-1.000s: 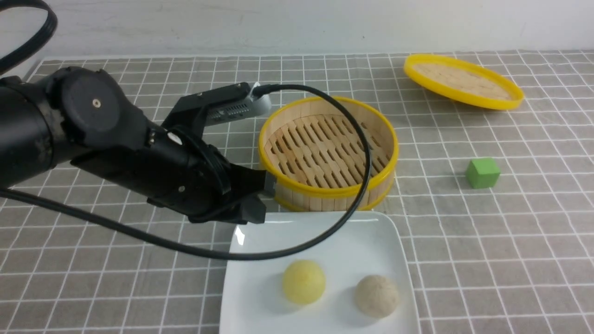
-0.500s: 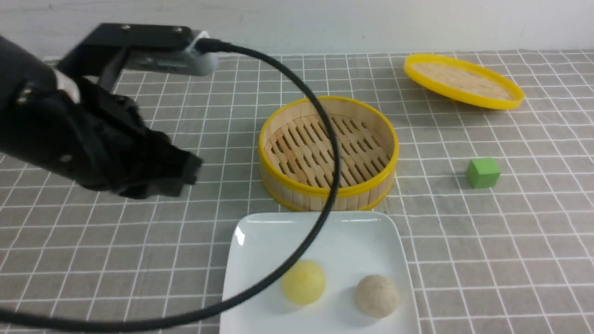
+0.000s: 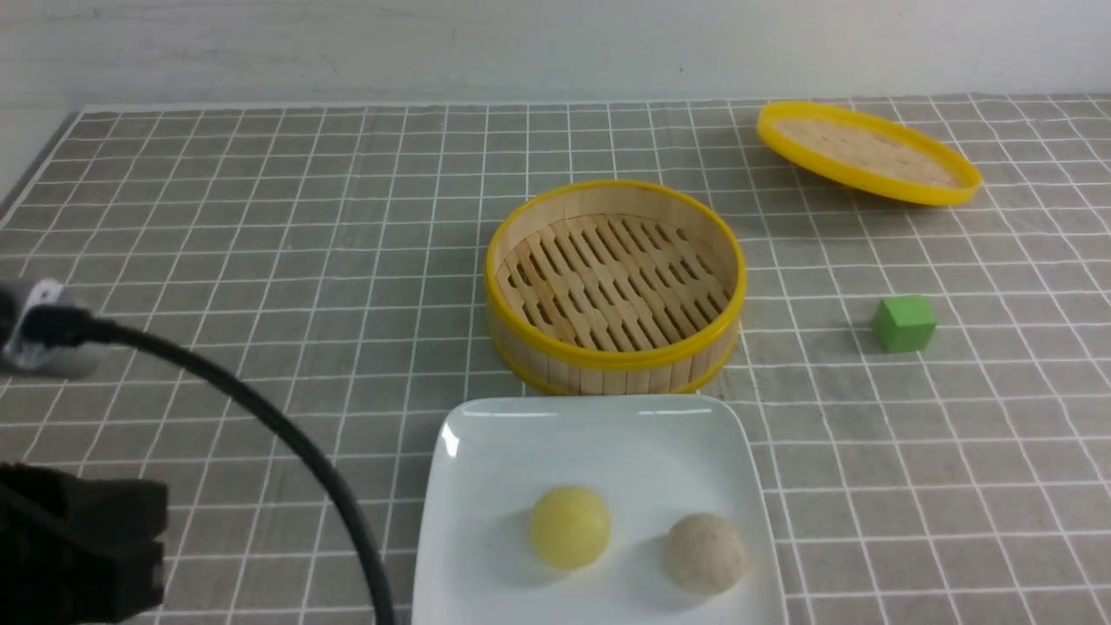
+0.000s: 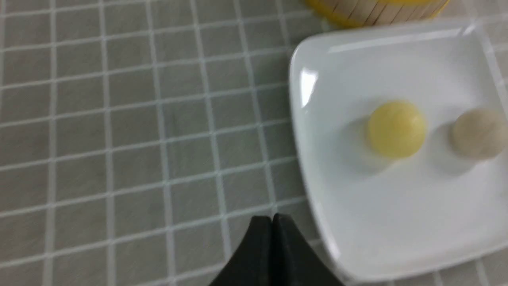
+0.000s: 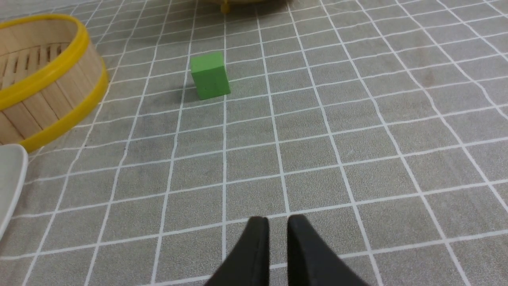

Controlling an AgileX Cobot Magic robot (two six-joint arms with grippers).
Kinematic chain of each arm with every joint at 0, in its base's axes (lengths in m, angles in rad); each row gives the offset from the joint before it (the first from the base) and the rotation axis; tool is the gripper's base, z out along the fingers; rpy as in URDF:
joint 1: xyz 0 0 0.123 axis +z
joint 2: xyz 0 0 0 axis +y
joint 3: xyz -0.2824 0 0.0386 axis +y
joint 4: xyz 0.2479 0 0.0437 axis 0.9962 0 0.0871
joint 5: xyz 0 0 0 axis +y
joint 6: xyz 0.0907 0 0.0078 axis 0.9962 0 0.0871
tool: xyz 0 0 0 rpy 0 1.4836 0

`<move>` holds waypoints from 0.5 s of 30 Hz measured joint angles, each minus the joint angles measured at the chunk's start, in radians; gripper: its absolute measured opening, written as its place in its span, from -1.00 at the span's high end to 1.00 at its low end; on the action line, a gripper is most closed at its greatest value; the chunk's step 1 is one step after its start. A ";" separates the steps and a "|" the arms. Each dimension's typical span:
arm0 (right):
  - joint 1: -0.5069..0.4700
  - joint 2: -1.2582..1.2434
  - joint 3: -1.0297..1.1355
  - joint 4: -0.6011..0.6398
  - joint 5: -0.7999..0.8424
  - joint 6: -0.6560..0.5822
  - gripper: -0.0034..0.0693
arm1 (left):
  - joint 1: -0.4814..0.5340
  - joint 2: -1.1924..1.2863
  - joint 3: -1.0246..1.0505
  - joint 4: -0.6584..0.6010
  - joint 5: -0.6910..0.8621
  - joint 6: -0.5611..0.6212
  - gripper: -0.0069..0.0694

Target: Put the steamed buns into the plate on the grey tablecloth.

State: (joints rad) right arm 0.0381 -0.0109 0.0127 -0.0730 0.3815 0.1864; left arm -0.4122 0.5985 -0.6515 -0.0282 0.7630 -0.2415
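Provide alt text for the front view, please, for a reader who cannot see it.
Two steamed buns, the yellow bun and the beige bun, sit on a white plate on the grey tablecloth, before an empty bamboo steamer.

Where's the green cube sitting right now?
In the front view the green cube sits on the grey tablecloth, on the robot's right, beside the bamboo steamer and apart from it.
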 joint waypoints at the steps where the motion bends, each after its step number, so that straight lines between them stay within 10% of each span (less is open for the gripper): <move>1: 0.000 0.000 0.000 0.000 0.000 0.000 0.64 | 0.000 -0.031 0.054 -0.026 -0.089 -0.017 0.81; 7: 0.000 0.000 0.000 0.000 0.000 0.000 0.62 | 0.000 -0.130 0.245 -0.107 -0.421 -0.064 0.81; 15: 0.000 0.000 0.000 0.000 0.000 0.000 0.59 | 0.000 -0.135 0.311 -0.072 -0.441 -0.064 0.81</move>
State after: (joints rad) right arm 0.0381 -0.0109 0.0127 -0.0730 0.3815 0.1864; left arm -0.4122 0.4640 -0.3409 -0.1007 0.3220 -0.3057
